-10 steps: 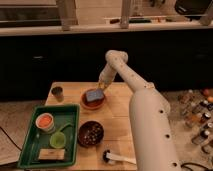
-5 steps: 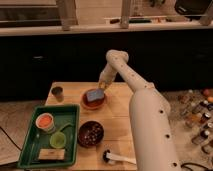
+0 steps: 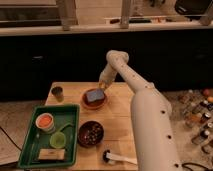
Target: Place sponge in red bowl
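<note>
Lighting: warm, subdued, from overhead. Gripper [image 3: 102,86] at far rim of red bowl [image 3: 84,103]. Behind gripper: unlit black band. Nearer than gripper: table [image 3: 120,116] evenly lit, shadows soft.

- The end effector [image 3: 103,86] hangs low over the far part of the wooden counter [image 3: 120,125], at the end of the white arm [image 3: 145,115].
- Directly under and in front of it lies the sponge [image 3: 95,95], inside the red bowl [image 3: 85,104].
- Whether the end effector touches the sponge, I cannot tell.
- A small dark cup [image 3: 58,92] stands near, at picture-left of the end effector.
- A dark brown bowl [image 3: 91,134] is nearer to the camera than the end effector, well apart.
- A green tray [image 3: 30,150] with a white cup [image 3: 45,121] and a tan block [image 3: 51,155] is far at front-left.
</note>
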